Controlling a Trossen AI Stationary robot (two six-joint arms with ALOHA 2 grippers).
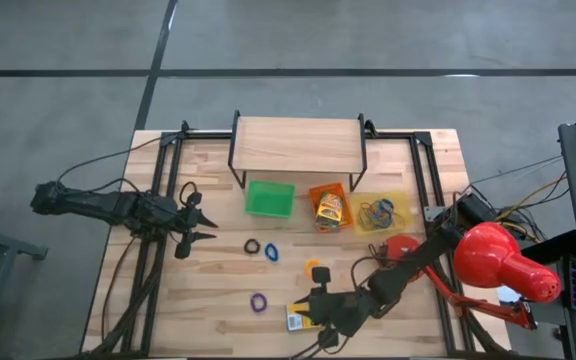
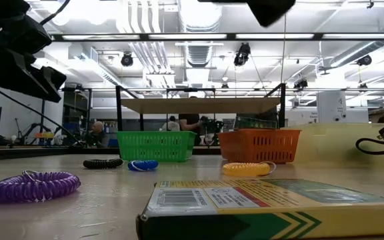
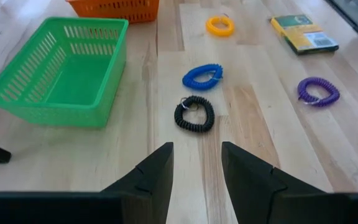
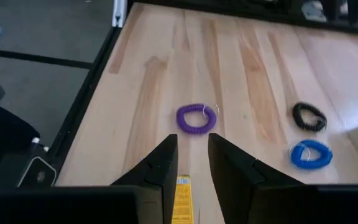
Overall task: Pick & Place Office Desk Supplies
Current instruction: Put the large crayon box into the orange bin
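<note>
A yellow-and-green cardboard box point(image 1: 295, 319) lies flat near the table's front edge and fills the front of the low view point(image 2: 272, 203). My right gripper point(image 1: 312, 304) hovers just over its right end, pointing left. Its fingers point(image 4: 192, 140) stand a narrow gap apart, and a strip of the box point(image 4: 182, 200) shows below that gap. Ahead of it lies a purple coil band point(image 4: 197, 118). Black point(image 1: 252, 246), blue point(image 1: 271, 251) and yellow point(image 1: 313, 266) coil bands lie mid-table. My left gripper point(image 3: 196, 149) waits open at the table's left, short of the black band point(image 3: 194, 114).
Green point(image 1: 270, 198), orange point(image 1: 330, 207) and yellow point(image 1: 383, 212) trays stand in a row in front of a wooden shelf point(image 1: 298, 145) at the back. The orange tray holds a box, the yellow one several bands. A red lamp point(image 1: 498, 260) stands at the right edge.
</note>
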